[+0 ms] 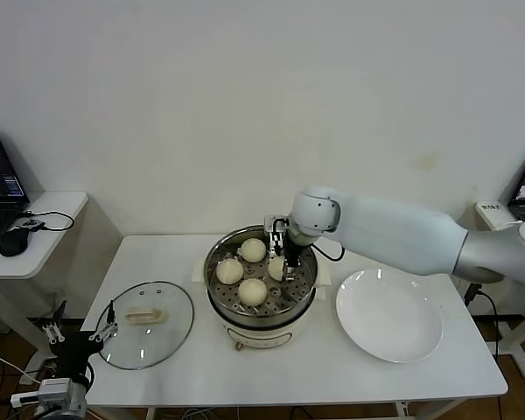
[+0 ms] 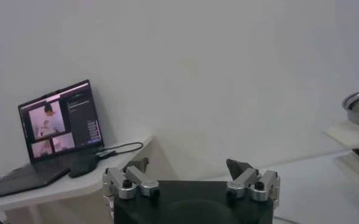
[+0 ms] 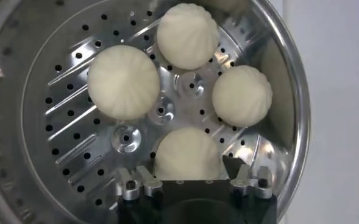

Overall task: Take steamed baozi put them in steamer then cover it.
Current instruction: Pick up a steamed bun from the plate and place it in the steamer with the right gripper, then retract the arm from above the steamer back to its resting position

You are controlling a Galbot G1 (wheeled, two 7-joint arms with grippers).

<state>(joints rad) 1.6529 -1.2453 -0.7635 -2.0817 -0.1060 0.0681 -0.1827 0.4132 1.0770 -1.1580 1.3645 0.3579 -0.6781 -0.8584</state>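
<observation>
While the right arm reaches in from the right side of the white table, the right gripper sits low inside the steamer, its fingers standing on either side of one steamed baozi that lies on the perforated tray. Whether the pads press the bun or stand just clear of it cannot be told. Three more baozi rest on the same tray, near one another around its centre. The cover lies flat on the table to the left of the steamer, handle up. A white plate lies to the right. The left gripper is raised near the table's left edge, jaws spread apart and holding nothing.
</observation>
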